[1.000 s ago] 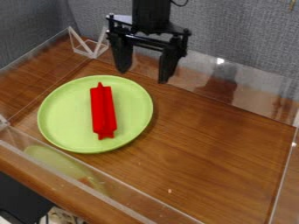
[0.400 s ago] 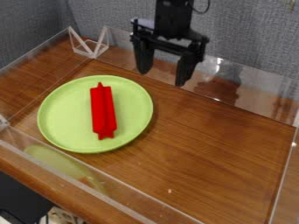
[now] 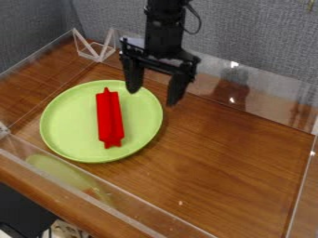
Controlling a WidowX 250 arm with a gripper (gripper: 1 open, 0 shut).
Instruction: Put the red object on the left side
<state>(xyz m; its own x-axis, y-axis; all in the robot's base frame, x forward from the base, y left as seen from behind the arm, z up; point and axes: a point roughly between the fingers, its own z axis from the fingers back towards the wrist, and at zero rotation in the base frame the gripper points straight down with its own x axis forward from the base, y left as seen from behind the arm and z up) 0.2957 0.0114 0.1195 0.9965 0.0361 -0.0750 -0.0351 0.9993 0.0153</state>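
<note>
Compared with the earlier frames, the arm has changed position: the gripper (image 3: 154, 98) now hangs lower and closer to the plate than it did, its fingers reaching down to the plate's upper right edge in the view. The plate and what lies on it show no shift.

Claw: jaws spread wide apart, nothing held between them.

The red object (image 3: 110, 119) lies lengthwise on the green plate (image 3: 77, 134), slightly right of the plate's middle as seen in the camera view — its raised ridge uppermost, its ends pointing toward the top and bottom of the view. It is apart from the gripper. No other item is seen on the plate.

Surroundings: the plate rests on the wooden table (image 3: 224, 163). A transparent barrier (image 3: 248, 89) runs along the far side, behind the gripper, and a second clear strip (image 3: 125, 216) runs along the near side — a pale greenish patch shows through it below the plate. A white wire frame (image 3: 89, 46) stands at the far left corner. Grey padded panels (image 3: 261, 33) close off the back. Nothing visible stands between the gripper and the red object.
</note>
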